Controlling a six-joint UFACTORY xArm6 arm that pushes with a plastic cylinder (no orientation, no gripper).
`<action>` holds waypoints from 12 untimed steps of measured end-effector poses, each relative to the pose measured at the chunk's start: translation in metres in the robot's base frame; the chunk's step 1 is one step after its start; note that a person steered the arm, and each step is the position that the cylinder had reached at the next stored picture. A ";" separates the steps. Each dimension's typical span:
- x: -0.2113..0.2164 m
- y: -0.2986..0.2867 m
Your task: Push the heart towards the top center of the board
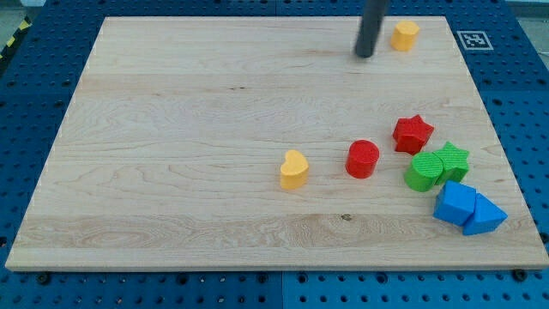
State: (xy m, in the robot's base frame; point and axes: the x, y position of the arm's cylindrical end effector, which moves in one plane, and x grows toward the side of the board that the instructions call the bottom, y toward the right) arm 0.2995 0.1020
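Wooden tabletop (171,129) lies on a blue perforated base (17,129); its left half carries no blocks.

Yellow heart block (293,169) sits a little right of the tabletop's centre, in the lower half, standing alone. Just to its right, apart from it, is a red cylinder (363,159).

Tool: a straight dark rod entering from the view's top. My tip (365,56) rests near the top edge, right of centre, well apart from the heart and above the red cylinder. The tool has no jaws and holds nothing; it touches no block. Just beside the tip, to its right, stands a small yellow block (405,35), apparently hexagonal, with a gap between them.

Further right, a red star (413,133) sits above a green pair: a green cylinder (422,172) touching a green star (452,160). Below these, near the right edge, two blue blocks touch: a blue cube-like block (454,203) and a blue wedge (485,215). A fiducial marker (473,39) lies off the top right corner.
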 end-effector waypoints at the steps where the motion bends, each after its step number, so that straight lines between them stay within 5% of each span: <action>1: 0.046 -0.091; 2: 0.108 -0.157; 4: 0.258 -0.167; 5: 0.273 -0.151; 7: 0.266 -0.100; 12: 0.160 -0.050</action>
State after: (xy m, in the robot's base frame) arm 0.4591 0.0519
